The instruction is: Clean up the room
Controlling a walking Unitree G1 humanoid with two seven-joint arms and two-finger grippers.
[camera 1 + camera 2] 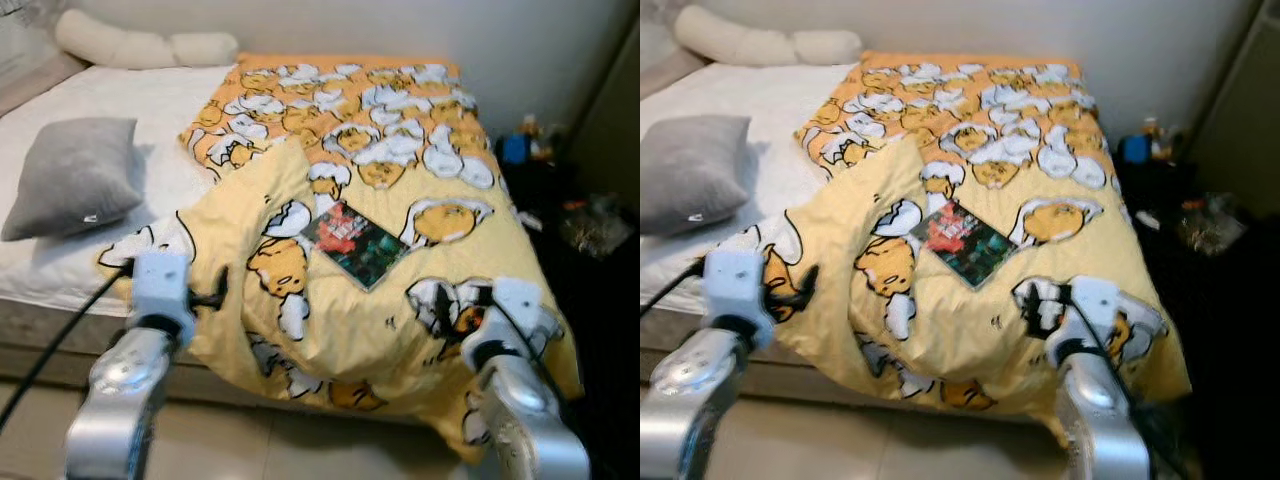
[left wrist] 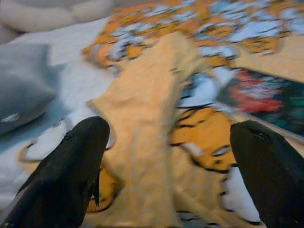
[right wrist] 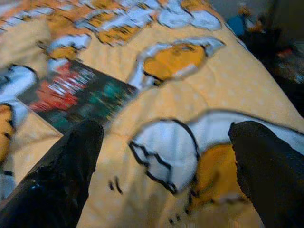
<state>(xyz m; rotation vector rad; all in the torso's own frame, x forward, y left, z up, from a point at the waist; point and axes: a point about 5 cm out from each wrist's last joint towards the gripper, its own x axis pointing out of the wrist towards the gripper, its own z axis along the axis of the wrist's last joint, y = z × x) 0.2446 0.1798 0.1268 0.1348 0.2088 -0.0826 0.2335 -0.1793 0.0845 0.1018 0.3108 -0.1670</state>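
A yellow blanket [image 1: 345, 130] printed with egg cartoons lies rumpled over the right half of the bed, its near edge hanging over the foot. On it rests a dark book [image 1: 355, 243] with a red and green cover. My left gripper [image 2: 171, 137] hovers open just above a raised fold of the blanket near the bed's foot, left of the book. Right of the book and nearer to me, my right gripper [image 3: 166, 137] is also open, low over the blanket. Nothing sits between either pair of fingers.
A grey pillow [image 1: 75, 175] lies on the white sheet [image 1: 150, 110] at the left, and a long white bolster [image 1: 130, 45] lies at the head. Dark furniture with small clutter [image 1: 560, 200] stands right of the bed. Pale floor [image 1: 250, 440] runs along the foot.
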